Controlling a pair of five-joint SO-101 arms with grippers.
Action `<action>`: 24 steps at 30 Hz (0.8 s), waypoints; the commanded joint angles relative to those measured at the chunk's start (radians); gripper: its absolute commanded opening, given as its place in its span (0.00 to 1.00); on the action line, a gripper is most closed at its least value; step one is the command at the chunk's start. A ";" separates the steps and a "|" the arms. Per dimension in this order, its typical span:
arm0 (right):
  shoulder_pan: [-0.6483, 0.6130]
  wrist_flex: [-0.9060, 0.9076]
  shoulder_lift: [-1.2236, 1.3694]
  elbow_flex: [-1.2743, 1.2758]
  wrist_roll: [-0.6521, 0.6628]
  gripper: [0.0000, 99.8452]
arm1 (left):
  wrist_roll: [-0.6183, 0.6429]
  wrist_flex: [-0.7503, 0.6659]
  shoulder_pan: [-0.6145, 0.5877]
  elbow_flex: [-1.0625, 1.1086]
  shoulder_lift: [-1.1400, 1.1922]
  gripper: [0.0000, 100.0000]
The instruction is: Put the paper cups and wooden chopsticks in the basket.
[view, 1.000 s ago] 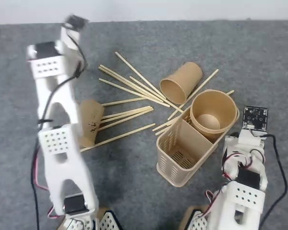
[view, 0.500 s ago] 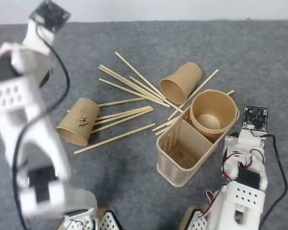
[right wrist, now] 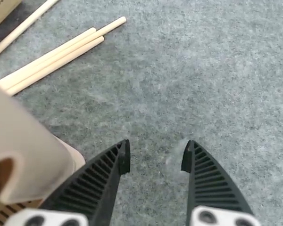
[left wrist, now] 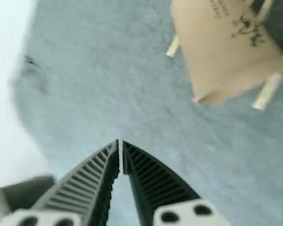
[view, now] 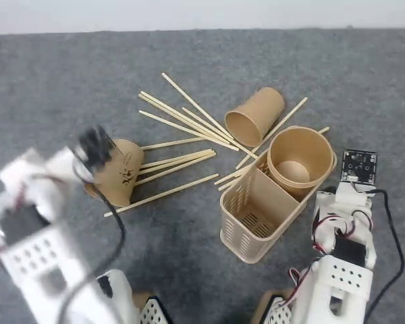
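Near the sideways paper cup (left wrist: pixel 226 47), the left gripper (left wrist: pixel 120 142) hovers pressed together; the right gripper (right wrist: pixel 156 155) hangs spread.

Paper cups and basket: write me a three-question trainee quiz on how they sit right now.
1. True or false: at least one paper cup stands upright inside the basket.
2. How many paper cups lie on their sides outside the basket? A) one B) two C) three
3. Fill in: the fingers of the right gripper are ____ (open or shut).

Key: 1 true; 2 B; 3 open.
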 commanded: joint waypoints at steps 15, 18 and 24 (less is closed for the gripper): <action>-0.008 -0.022 -0.016 -0.009 0.011 0.20 | -0.235 -0.051 0.115 0.630 -0.623 0.21; -0.008 -0.022 -0.016 -0.009 0.011 0.20 | -0.265 -0.005 0.120 0.634 -0.654 0.21; -0.008 -0.022 -0.016 -0.009 0.011 0.20 | -0.308 -0.158 0.138 0.771 -0.692 0.21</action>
